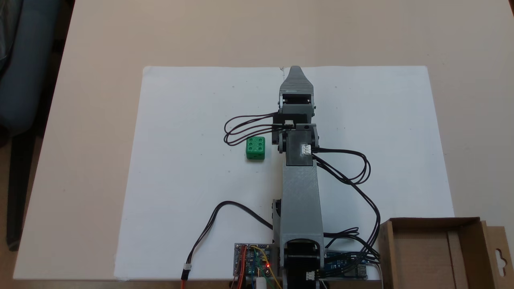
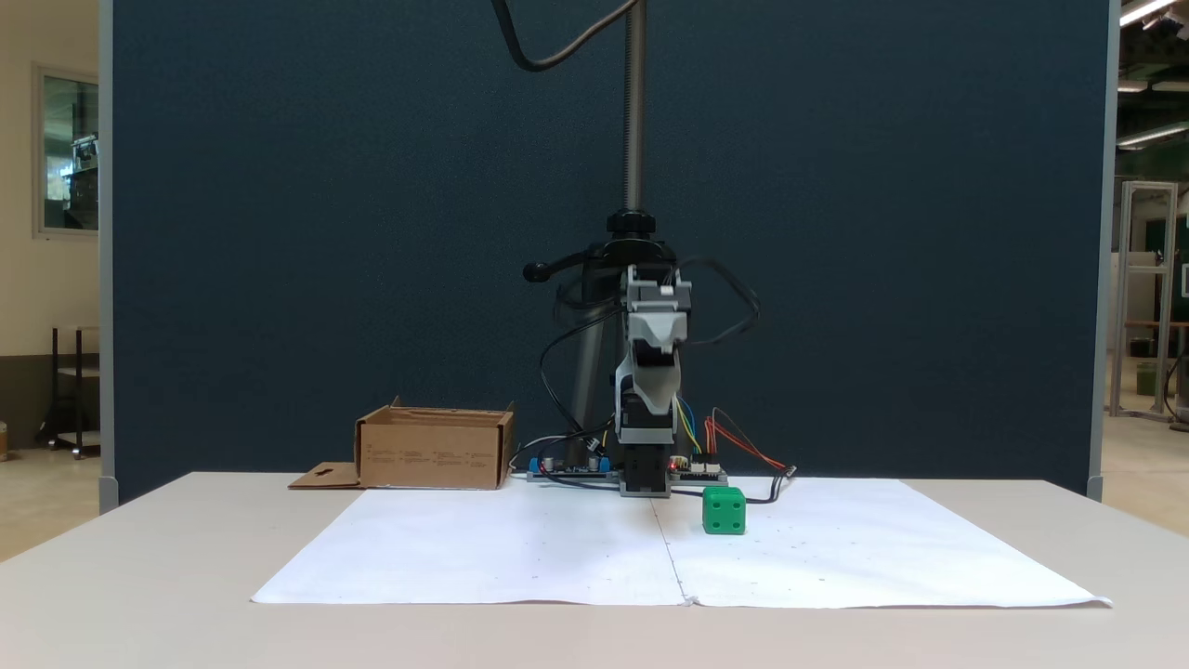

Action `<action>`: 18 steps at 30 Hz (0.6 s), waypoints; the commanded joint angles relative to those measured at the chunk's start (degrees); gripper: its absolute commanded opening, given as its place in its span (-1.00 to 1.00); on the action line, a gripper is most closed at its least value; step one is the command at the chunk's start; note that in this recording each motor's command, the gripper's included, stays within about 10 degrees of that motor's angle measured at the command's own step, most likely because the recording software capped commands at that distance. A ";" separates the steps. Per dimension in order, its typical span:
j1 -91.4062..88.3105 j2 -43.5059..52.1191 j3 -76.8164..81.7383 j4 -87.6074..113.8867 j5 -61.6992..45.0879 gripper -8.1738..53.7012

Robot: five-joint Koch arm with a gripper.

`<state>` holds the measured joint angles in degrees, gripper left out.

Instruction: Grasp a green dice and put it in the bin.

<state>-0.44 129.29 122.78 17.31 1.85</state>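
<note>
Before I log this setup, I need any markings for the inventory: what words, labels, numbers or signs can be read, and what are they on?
No text can be read in either fixed view.
Shallow brown cardboard bin: faint printed lines on its side, too small and blurred to read.
Small bright green plastic dice: no writing, only round pips, six on its top face.
Blue circuit board at the arm's base: any markings too small to read.

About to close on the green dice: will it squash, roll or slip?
The green dice looks like rigid plastic, so it probably won't squash. Its flat faces sit square on the white paper, so rolling seems unlikely. The smooth sides could slip; the pips may offer slight grip.
</note>
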 commanded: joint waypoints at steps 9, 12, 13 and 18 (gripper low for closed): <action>0.79 6.06 -14.59 34.26 7.21 0.61; 0.88 5.98 -17.49 43.40 8.53 0.61; 0.97 5.98 -17.75 46.12 9.49 0.61; -1.05 5.89 -18.02 57.74 13.62 0.61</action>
<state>-0.62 129.29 107.49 70.66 10.99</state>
